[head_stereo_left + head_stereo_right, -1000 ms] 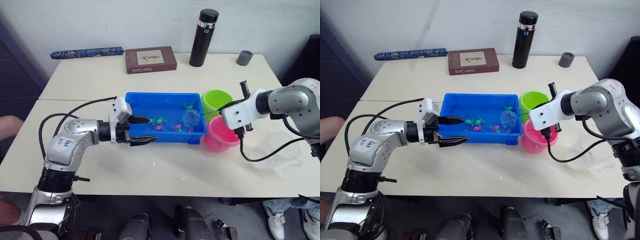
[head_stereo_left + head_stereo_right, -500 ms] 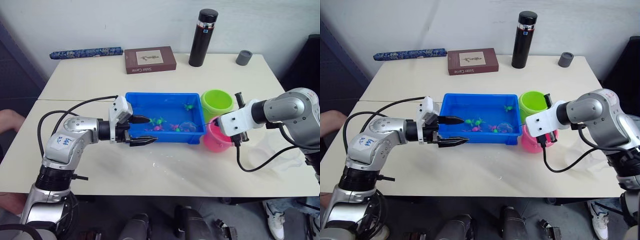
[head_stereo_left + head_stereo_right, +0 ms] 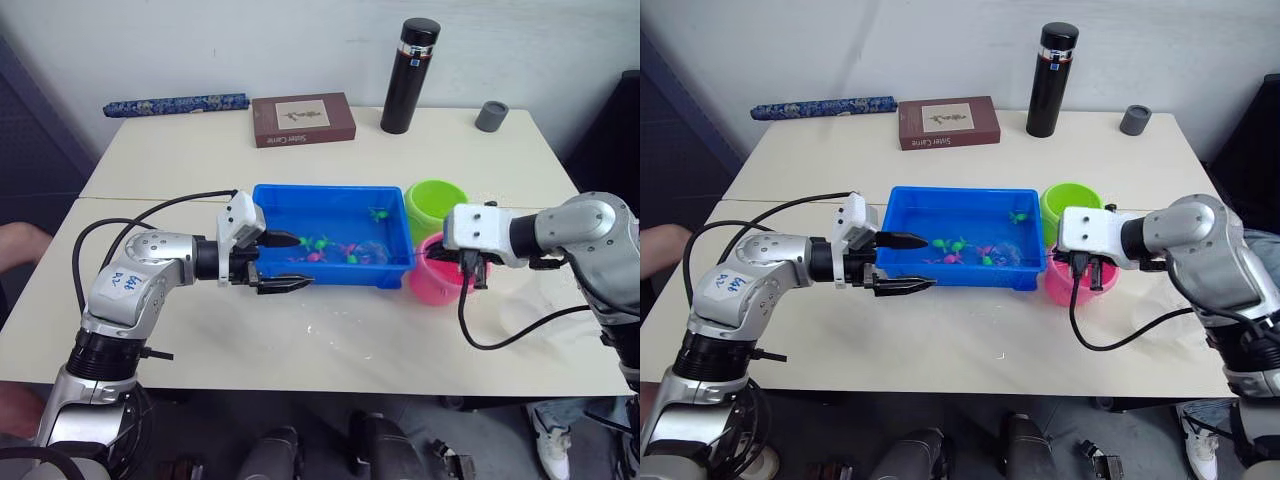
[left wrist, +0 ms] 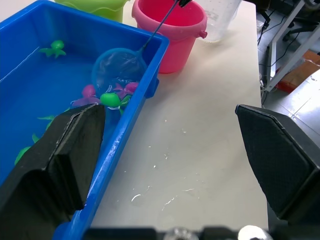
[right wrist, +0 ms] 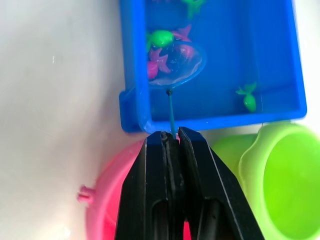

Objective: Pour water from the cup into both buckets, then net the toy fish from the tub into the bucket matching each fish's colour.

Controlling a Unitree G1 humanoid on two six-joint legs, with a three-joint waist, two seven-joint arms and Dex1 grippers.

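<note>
The right gripper [image 5: 170, 142] has dropped lower over the past second, from above the bucket rims to level with the pink bucket [image 3: 440, 283], and the net [image 4: 119, 70] it carries has swung down from a raised hoop to one lying in the water of the tub [image 3: 330, 195]. Its two black fingers are pinched tight on the net's thin handle, directly over the pink bucket's rim, while the light blue hoop rests at the tub's 4 o'clock corner over a cluster of toy fish [image 5: 161, 38]. The left gripper [image 3: 283, 262] has stayed put at the tub's 8 o'clock corner, its jaws spread with one finger over the blue rim and the other outside it, holding nothing. Two buckets stand beside the tub at its 3 o'clock side: the green bucket [image 3: 436, 204] farther back, the pink one nearer, touching the tub wall. One clear cup [image 4: 220, 15] sits just beyond the pink bucket. One green fish [image 4: 54, 48] floats apart near the tub's 1 o'clock corner; the rest, pink and green, bunch too closely for a sure count.
</note>
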